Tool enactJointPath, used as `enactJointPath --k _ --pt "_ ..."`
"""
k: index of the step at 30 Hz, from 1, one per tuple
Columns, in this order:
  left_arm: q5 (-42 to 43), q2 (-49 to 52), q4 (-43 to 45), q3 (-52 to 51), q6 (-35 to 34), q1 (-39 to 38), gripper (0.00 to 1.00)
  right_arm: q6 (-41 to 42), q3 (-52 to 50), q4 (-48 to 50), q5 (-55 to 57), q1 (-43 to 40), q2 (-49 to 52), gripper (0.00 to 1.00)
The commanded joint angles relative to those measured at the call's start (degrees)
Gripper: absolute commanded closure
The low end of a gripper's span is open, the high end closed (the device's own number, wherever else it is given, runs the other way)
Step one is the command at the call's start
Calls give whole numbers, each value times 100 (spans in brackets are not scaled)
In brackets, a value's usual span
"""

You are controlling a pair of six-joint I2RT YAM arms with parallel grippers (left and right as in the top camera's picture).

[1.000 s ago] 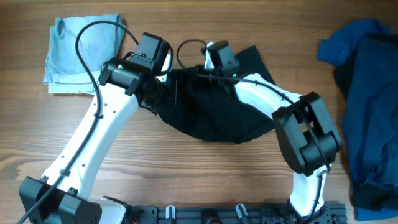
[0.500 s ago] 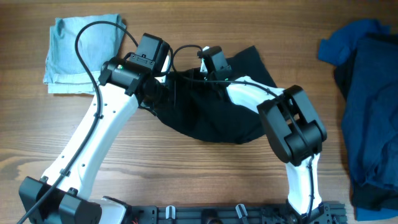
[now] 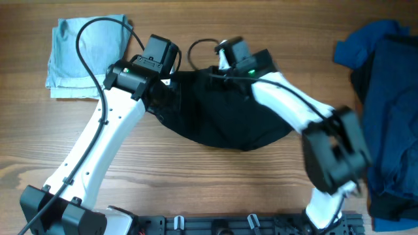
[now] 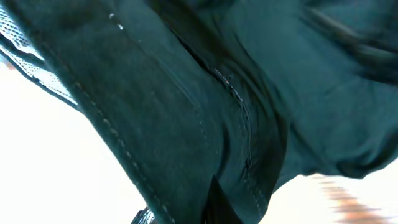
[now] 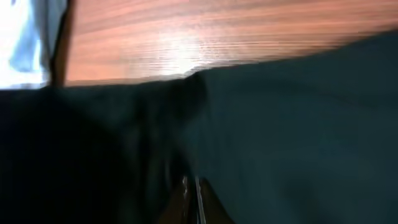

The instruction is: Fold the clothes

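The black shorts (image 3: 222, 114) lie bunched in the middle of the wooden table. My left gripper (image 3: 167, 96) is at their left edge; in the left wrist view (image 4: 186, 213) black fabric fills much of the frame and runs between the fingers, so it is shut on the shorts (image 4: 205, 93). My right gripper (image 3: 225, 68) is at the shorts' far edge; in the right wrist view (image 5: 191, 198) its fingers are pressed together in dark fabric (image 5: 298, 137). A folded pale blue garment (image 3: 85, 55) lies at the far left. Dark blue garments (image 3: 385, 98) are heaped at the right.
Bare wood (image 3: 196, 176) runs along the front of the table. The arm bases (image 3: 215, 225) stand at the front edge. The left arm's black cable (image 3: 88, 39) loops over the pale blue garment.
My right arm has swung to the right and its gripper has shifted slightly right and back along the shorts' far edge. The left arm has stayed in place.
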Motion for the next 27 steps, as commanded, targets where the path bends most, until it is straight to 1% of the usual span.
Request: enactJointPath --k 1,3,5,8,10,12,15,16,17,19,23,27 --pt "-236 -66 249 107 470 68 96 33 96 -776 -129 26 -225 96" --pt "-229 -66 411 107 695 68 96 138 55 -920 -136 85 -107 96" --pt "-208 -66 542 107 866 68 96 229 11 -767 -136 162 61 96" --pt "118 -66 610 114 1318 68 96 612 9 -560 -164 251 380 96" --pt "435 -66 590 170 1604 68 96 776 9 -361 -413 293 638 96" --pt "601 -66 568 247 1759 68 96 791 9 -35 -914 321 863 96" --pt "640 -66 470 363 1845 68 96 1088 9 214 -1220 345 1110 96" --pt "769 -66 415 398 1897 66 96 1110 9 254 -1217 358 1154 96" --pt "1154 -66 286 455 2065 66 96 1163 9 385 -1220 396 1270 95" --pt "1390 -66 221 479 2127 46 96 1172 9 542 -1261 444 1335 96" --pt "1419 -66 24 479 2135 -125 96 1436 9 901 -1305 595 1423 96" --pt "1421 -66 -166 479 2135 -476 96 1810 9 1394 -1353 748 1512 96"
